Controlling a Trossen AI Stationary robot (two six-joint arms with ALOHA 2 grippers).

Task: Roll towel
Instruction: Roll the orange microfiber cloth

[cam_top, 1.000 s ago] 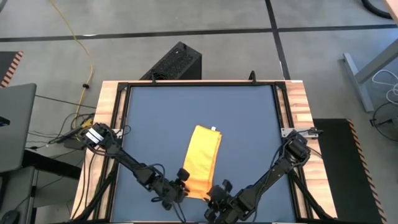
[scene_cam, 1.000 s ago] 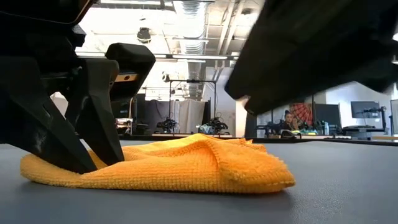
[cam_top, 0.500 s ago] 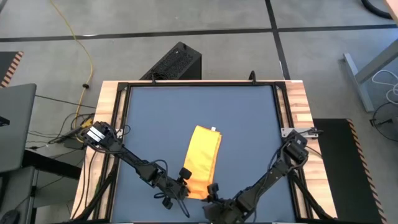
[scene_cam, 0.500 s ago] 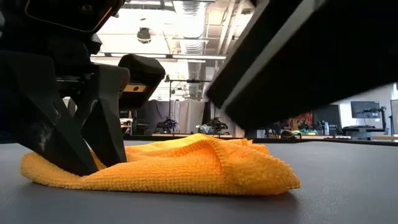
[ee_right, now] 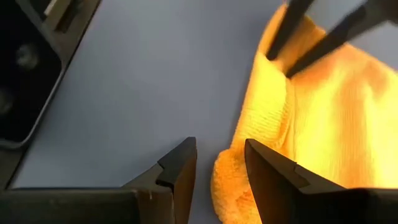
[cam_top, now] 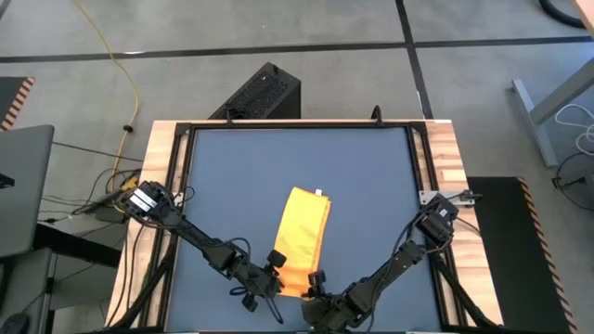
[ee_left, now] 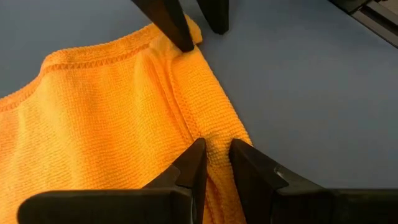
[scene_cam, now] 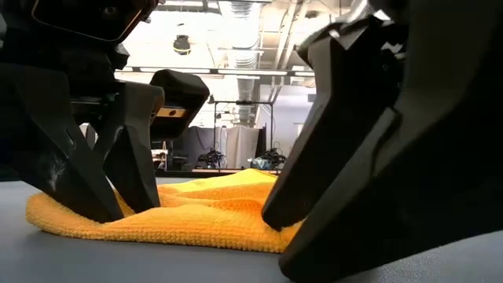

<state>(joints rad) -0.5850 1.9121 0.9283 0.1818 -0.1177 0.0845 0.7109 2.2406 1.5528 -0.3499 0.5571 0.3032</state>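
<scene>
The yellow-orange towel [cam_top: 303, 239] lies on the dark blue tabletop as a long folded strip, with its white tag [cam_top: 319, 193] at the far end. My left gripper [cam_top: 277, 269] is at the towel's near left corner and is shut on a ridge of cloth [ee_left: 211, 146]. My right gripper [cam_top: 316, 281] is open at the near right corner [ee_right: 229, 177], which lies between its two fingers. In the low view both grippers stand low on the table, the left one [scene_cam: 126, 211] on the cloth. My left gripper pinches a raised fold of the towel [ee_left: 214, 142] near its near left corner between its two fingertips. It comes down slanting from the table's left. The towel lies flat on the table around the pinch. My right gripper stands open over the near right corner. One fingertip [ee_left: 185, 43] meets the corner's edge, and the other [ee_left: 217, 26] stands on bare table beside it. The fingers slant down from the table's near right.
The table has a wooden frame with black rails [cam_top: 176, 167]. A black box [cam_top: 260, 93] stands on the floor beyond the far edge. The low view shows a lab room with desks and screens behind the table.
My right gripper has come down to the towel's near right corner, its fingers now on either side of that corner. The towel has not moved.
</scene>
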